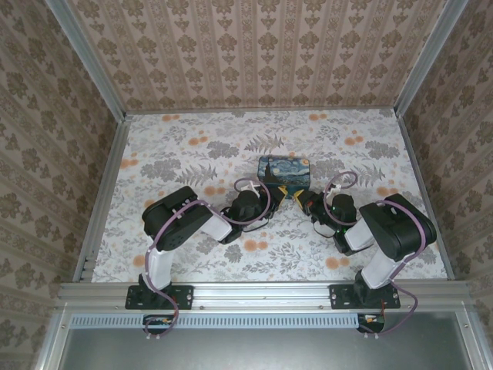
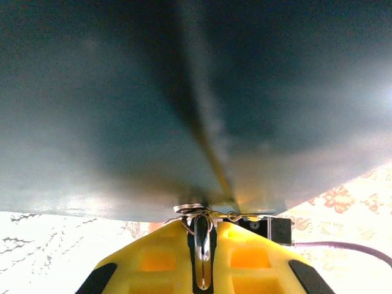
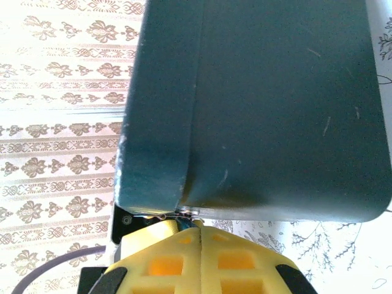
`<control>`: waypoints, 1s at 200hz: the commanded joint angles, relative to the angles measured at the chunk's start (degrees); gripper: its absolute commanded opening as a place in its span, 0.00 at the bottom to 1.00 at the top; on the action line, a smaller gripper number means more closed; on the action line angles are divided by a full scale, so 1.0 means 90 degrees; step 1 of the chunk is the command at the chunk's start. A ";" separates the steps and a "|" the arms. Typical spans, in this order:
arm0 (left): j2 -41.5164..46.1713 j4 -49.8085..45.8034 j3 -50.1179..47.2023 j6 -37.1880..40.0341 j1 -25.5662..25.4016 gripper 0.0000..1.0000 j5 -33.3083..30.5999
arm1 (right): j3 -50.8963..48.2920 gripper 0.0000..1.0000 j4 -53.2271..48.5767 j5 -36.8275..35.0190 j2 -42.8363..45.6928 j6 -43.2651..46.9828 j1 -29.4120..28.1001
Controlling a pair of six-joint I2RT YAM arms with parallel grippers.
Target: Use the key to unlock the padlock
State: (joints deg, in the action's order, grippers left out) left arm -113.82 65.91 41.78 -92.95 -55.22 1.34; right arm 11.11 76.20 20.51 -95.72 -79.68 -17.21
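Observation:
The padlock [image 2: 203, 245] shows in the left wrist view as a thin shiny metal piece with a wire ring [image 2: 233, 215] at its top, and my left gripper [image 2: 202, 224] is shut on it. In the right wrist view my right gripper [image 3: 197, 224] is shut on something thin, seemingly the key [image 3: 186, 225], most of it hidden between the yellow fingers. From above, the left gripper [image 1: 279, 201] and right gripper [image 1: 301, 202] meet tip to tip just in front of the painted box [image 1: 284, 171].
The box's dark teal side [image 3: 275, 110] rises right above both pairs of fingertips. The floral table [image 1: 192, 146] runs out to patterned walls on the left, right and back. A metal rail [image 1: 262, 293] lines the near edge.

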 commanded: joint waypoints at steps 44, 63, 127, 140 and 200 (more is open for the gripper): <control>0.0149 0.1067 0.0552 -0.0873 -0.0466 0.00 0.0034 | -0.0025 0.00 -0.0170 0.0055 0.0329 0.0113 -0.0251; 0.0147 0.1078 0.0519 -0.0959 -0.0516 0.00 -0.0133 | -0.0014 0.00 -0.0170 0.0028 0.0321 0.0110 -0.0271; 0.0049 0.1056 0.0512 -0.0838 -0.0499 0.00 0.0195 | 0.0115 0.00 -0.0276 -0.0068 0.0243 0.0122 -0.0248; 0.0013 0.1040 0.0533 -0.0584 -0.0434 0.00 0.0517 | 0.0144 0.00 -0.0276 -0.0043 0.0208 0.0141 -0.0217; -0.0244 0.1037 0.0515 -0.0238 -0.0302 0.00 0.1335 | 0.0162 0.00 -0.0226 0.0035 0.0049 0.0150 -0.0165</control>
State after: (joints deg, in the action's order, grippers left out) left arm -116.18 66.37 43.57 -97.86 -55.72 0.67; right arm 11.03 74.39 17.54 -94.43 -79.46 -17.63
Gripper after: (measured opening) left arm 0.093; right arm 0.067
